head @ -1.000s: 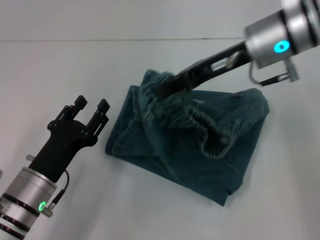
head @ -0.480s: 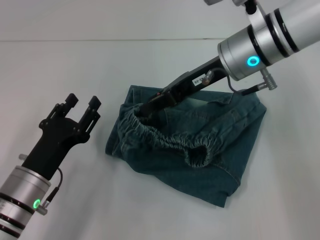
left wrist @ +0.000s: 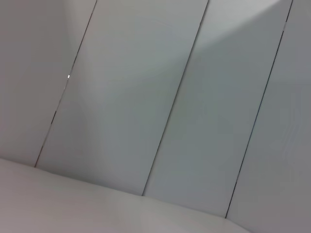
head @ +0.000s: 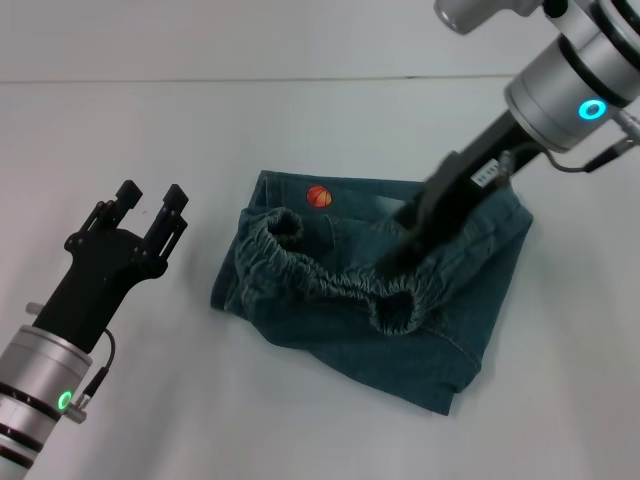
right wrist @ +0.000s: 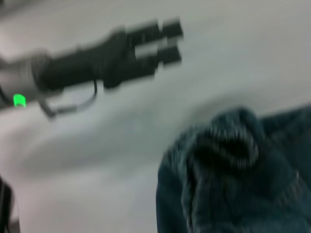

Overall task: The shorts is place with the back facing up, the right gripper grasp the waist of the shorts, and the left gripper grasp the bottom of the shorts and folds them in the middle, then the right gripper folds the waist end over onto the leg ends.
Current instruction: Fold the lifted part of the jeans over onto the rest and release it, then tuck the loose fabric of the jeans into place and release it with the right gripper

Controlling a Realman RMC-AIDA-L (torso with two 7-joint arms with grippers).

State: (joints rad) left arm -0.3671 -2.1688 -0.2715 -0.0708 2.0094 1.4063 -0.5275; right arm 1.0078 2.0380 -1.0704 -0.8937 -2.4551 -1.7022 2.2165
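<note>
The blue-green denim shorts [head: 440,330] lie folded in the middle of the table. Their ruffled elastic waist [head: 325,278] rests across the left half, close to the leg ends [head: 228,285] at the left edge. A small orange basketball print [head: 319,196] shows near the far edge. My right gripper [head: 398,255] hovers over the middle of the shorts, to the right of the waist and blurred by motion. The left gripper [head: 150,198] stands open to the left of the shorts, holding nothing. The right wrist view shows the bunched waist [right wrist: 228,145] and the left gripper [right wrist: 167,41] farther off.
The shorts lie on a plain white table [head: 300,420], whose far edge meets a pale wall [head: 200,40]. In the left wrist view only the wall panels [left wrist: 160,107] appear.
The right gripper has let go of the waist at the left end and drawn back to the right over the shorts. The basketball print is now uncovered. The left gripper has moved slightly left.
</note>
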